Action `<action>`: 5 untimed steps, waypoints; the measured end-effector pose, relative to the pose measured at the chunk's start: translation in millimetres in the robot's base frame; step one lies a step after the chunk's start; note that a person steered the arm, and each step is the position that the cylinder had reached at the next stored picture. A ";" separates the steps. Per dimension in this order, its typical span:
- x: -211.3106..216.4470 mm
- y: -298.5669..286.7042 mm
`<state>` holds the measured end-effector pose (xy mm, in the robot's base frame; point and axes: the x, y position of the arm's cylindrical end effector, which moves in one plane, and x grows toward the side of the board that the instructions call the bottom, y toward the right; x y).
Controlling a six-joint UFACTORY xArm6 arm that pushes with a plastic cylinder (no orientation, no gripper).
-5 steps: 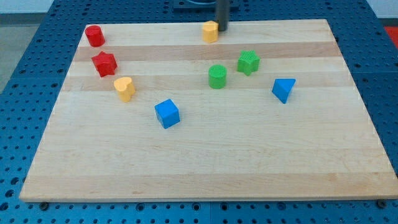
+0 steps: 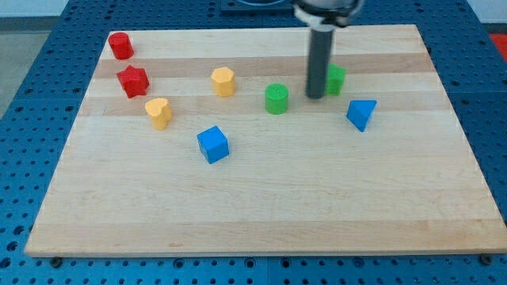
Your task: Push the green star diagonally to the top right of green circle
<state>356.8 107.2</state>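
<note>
The wooden counter (image 2: 261, 206) fills most of the view, a pale board lying on a blue perforated surface (image 2: 24, 158). The dark rod (image 2: 319, 63) comes down from the top of the view, right of centre, and my tip (image 2: 316, 96) rests on the counter; the arm carries no grasping tool, so nothing is clenched or released, the rod merely stands against a block. The green star (image 2: 337, 79) sits just right of the rod, touching it or nearly so, its left part hidden behind the rod. The green circle (image 2: 276, 98) lies to the left of my tip, a little nearer, close but apart from it, so the star stands to the circle's far right. The blue cube (image 2: 213, 145) sits nearer, left of centre, well apart from the tip. The blue triangular block (image 2: 361, 114) lies right of the tip and slightly nearer. A yellow block with angled sides (image 2: 223, 81) sits left of the green circle. A yellow heart (image 2: 158, 112) lies further left. The red star (image 2: 133, 81) is beyond the heart, and a red cylinder (image 2: 120, 45) sits at the far left corner.
</note>
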 end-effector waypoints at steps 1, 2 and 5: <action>-42.3 52.4; -67.5 91.9; -101.9 80.7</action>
<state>254.9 187.9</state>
